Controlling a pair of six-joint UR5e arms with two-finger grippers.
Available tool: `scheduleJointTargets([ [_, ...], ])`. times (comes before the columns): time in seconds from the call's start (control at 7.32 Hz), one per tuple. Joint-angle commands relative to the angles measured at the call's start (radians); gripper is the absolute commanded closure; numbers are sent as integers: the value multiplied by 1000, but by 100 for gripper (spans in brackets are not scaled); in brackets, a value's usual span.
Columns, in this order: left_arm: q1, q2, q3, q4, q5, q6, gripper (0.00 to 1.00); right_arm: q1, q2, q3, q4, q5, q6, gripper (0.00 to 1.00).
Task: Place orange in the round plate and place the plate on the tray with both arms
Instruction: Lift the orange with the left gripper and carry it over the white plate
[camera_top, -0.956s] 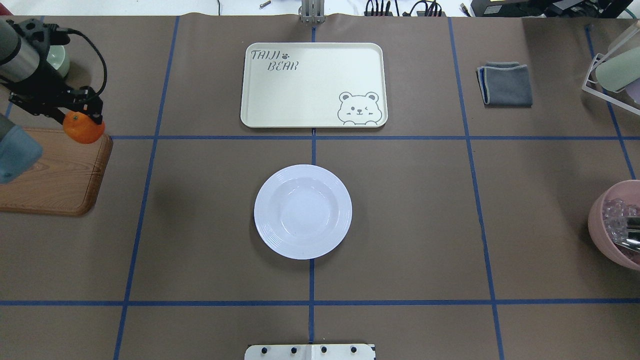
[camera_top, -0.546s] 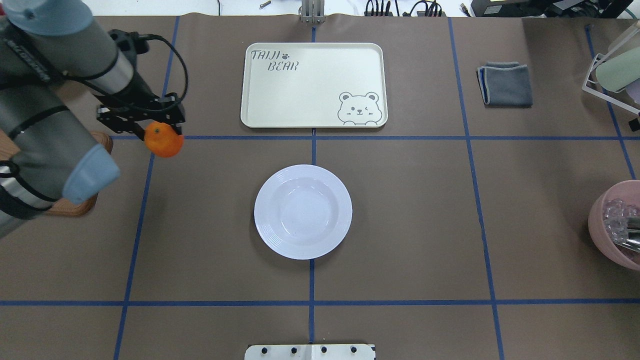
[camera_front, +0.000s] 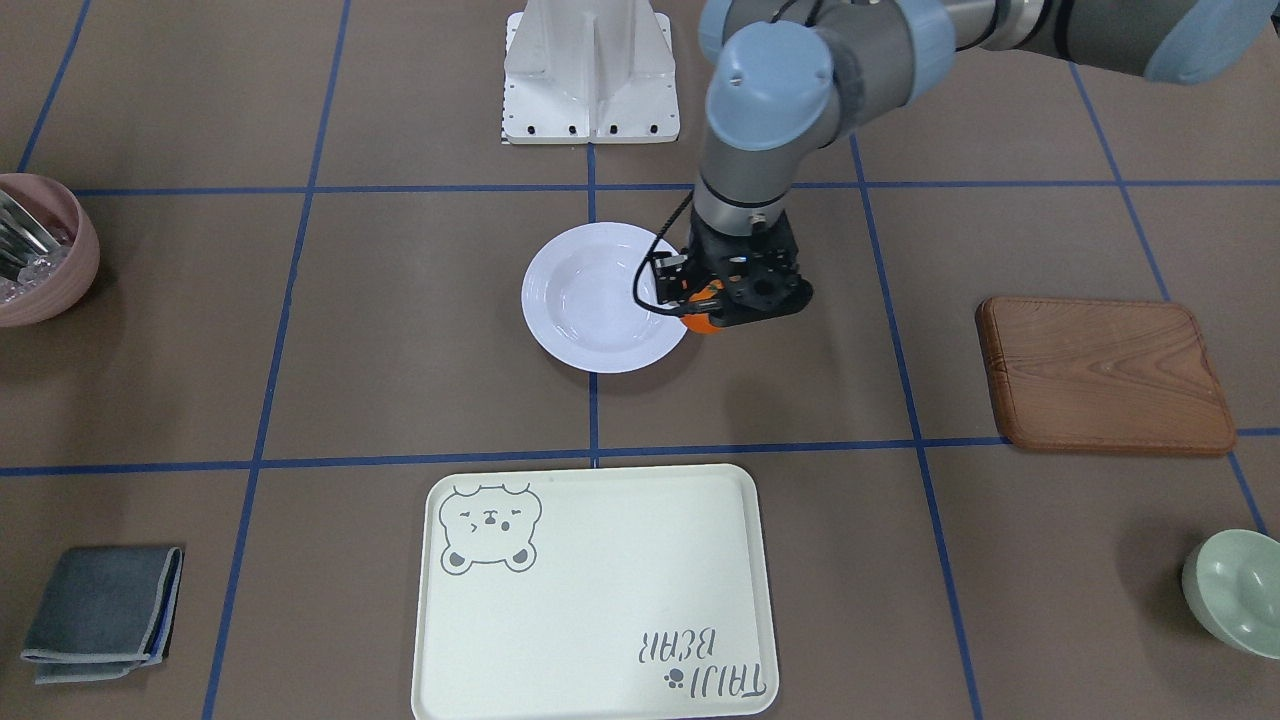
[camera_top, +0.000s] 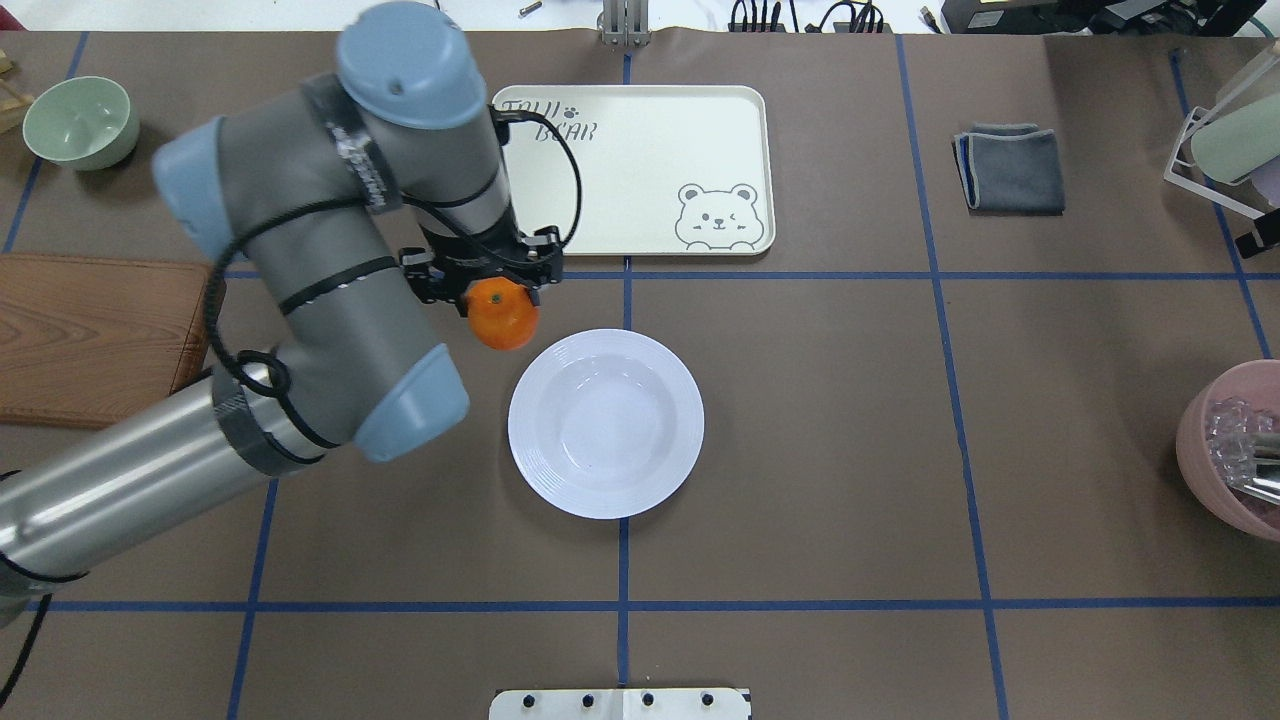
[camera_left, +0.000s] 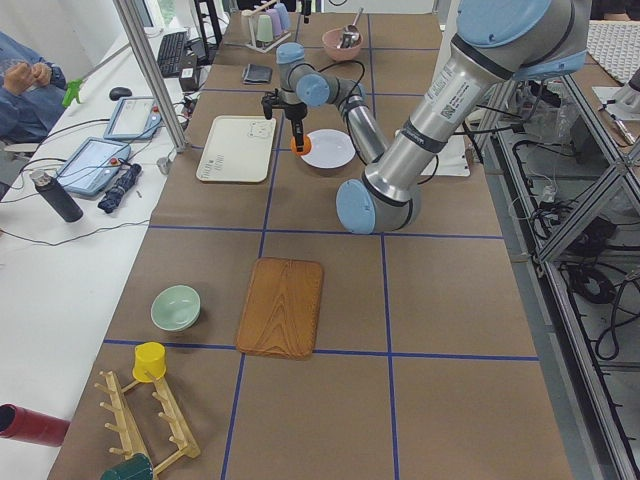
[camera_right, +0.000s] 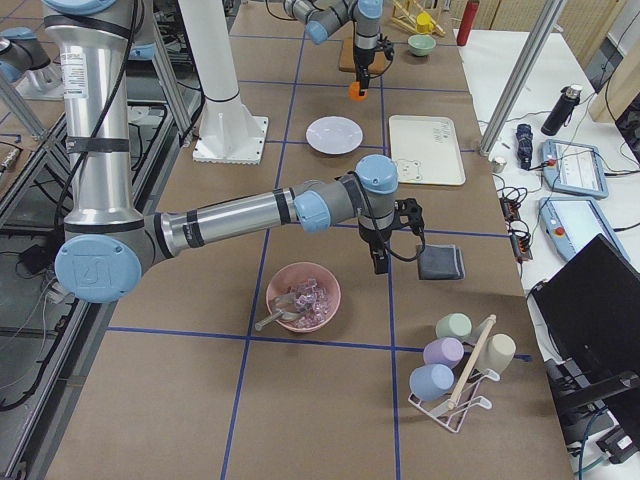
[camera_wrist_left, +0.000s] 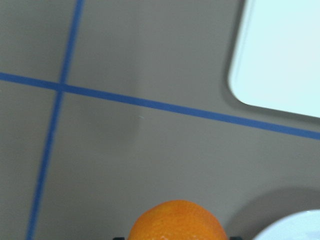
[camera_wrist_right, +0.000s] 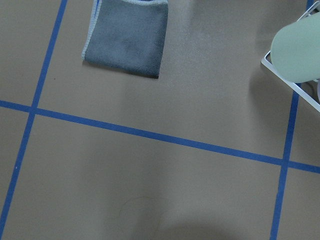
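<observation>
Since half a second ago your left arm's black fingers (camera_top: 538, 285), closed on the small bright-orange mandarin (camera_top: 503, 318), have swung to just beside the empty glossy white round plate (camera_top: 605, 345) (right fingers: can't tell), leaving the release and the two-arm move onto the cream bear-printed tray (camera_top: 640, 160).

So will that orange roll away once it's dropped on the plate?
The orange may roll a little, being round. The round plate's sunken centre should likely catch it. The left gripper holds it without visible squashing, so it seems firm.
</observation>
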Motion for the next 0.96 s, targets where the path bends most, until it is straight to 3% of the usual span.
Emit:
scheduleJointTargets([
  [0.0, 82, -68, 173, -158, 38, -90, 98, -7, 1, -1, 0, -1, 2, 0],
  [0.14, 110, -83, 221, -184, 52, -93, 97, -15, 1, -5, 0, -1, 2, 0],
  [0.82, 144, -76, 199, -172, 51, -99, 95, -18, 1, -9, 0, -3, 4, 0],
])
